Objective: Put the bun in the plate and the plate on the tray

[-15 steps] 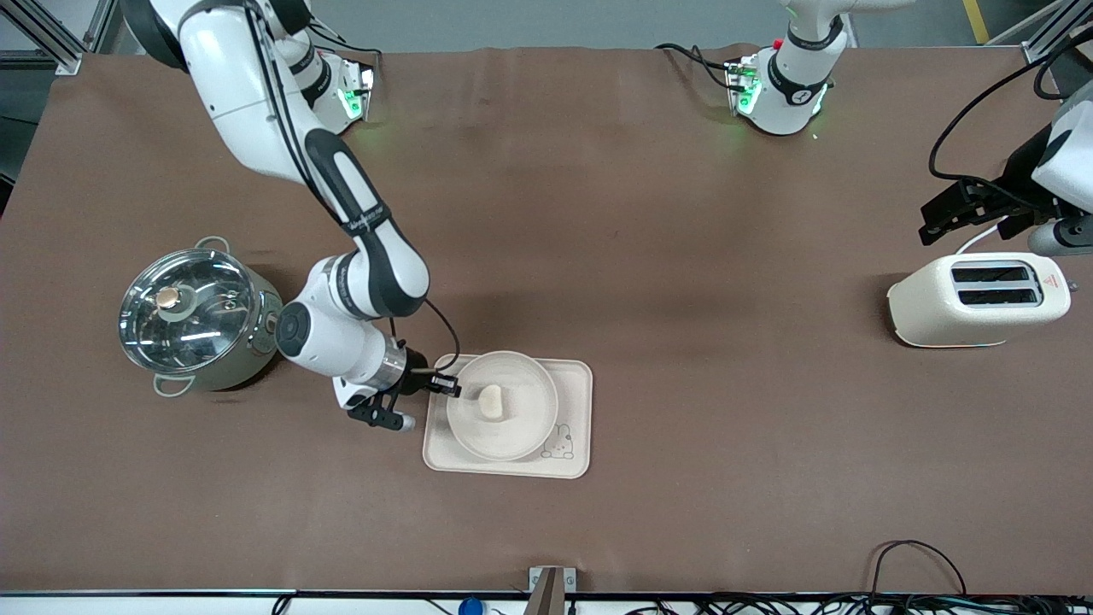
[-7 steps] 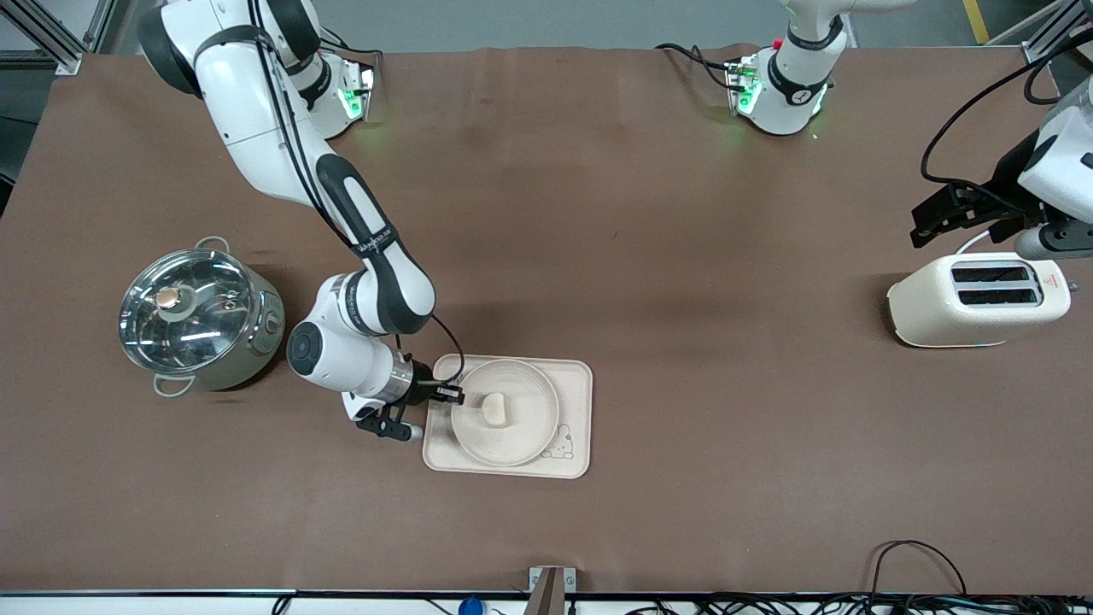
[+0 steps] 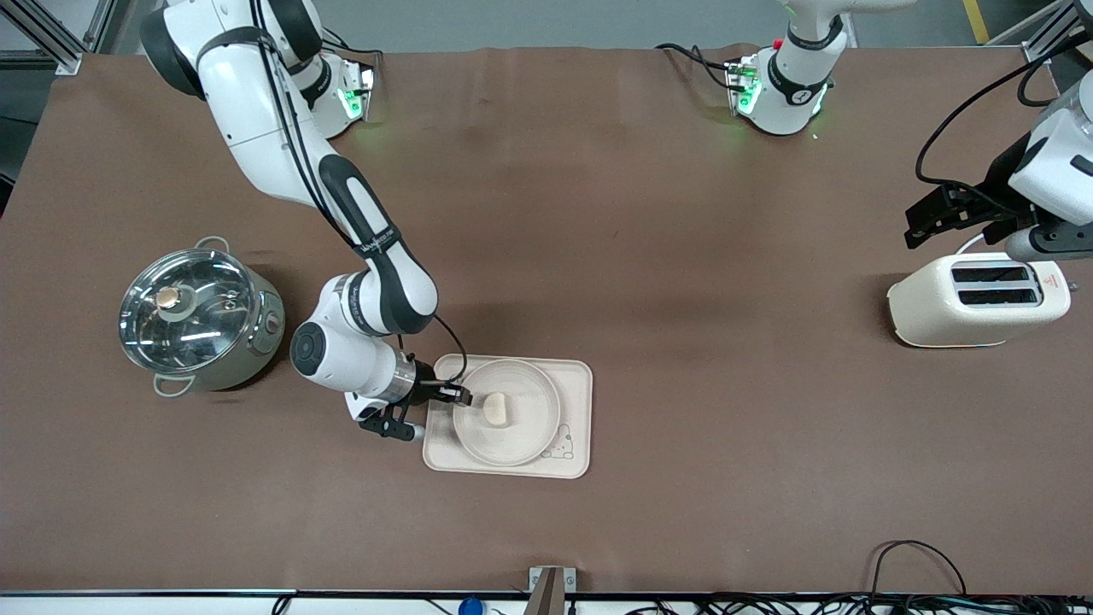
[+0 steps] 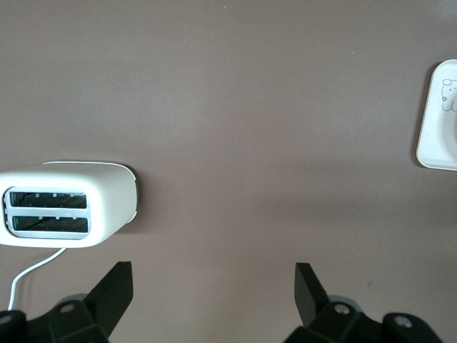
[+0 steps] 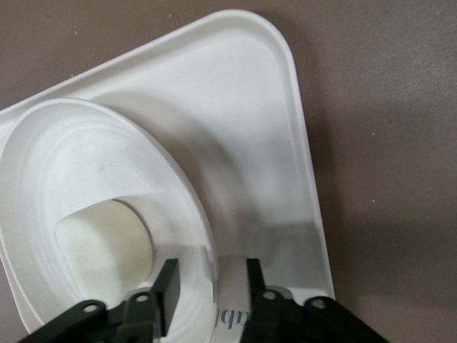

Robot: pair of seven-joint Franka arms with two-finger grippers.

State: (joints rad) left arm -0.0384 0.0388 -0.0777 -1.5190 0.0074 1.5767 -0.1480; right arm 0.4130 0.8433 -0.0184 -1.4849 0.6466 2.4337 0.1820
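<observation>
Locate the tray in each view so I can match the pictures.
Front view: the tray lies under the plate, at the right arm's end effector.
Left wrist view: only one corner with the rabbit print shows at the picture's edge.
Right wrist view: the tray fills the picture around the plate.
Shared landmark: the tray's rounded corner.

Likely a robotics lab: brown-covered table (image 3: pixel 649 256), aluminium framing (image 3: pixel 51 34), loose cables (image 3: pixel 922 564), staged pot (image 3: pixel 198 318) and toaster (image 3: pixel 978 301)

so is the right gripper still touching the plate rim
Apart. In the right wrist view the right gripper straddles the plate rim with open jaws, a visible gap on each side; the plate sits on the tray.
</observation>
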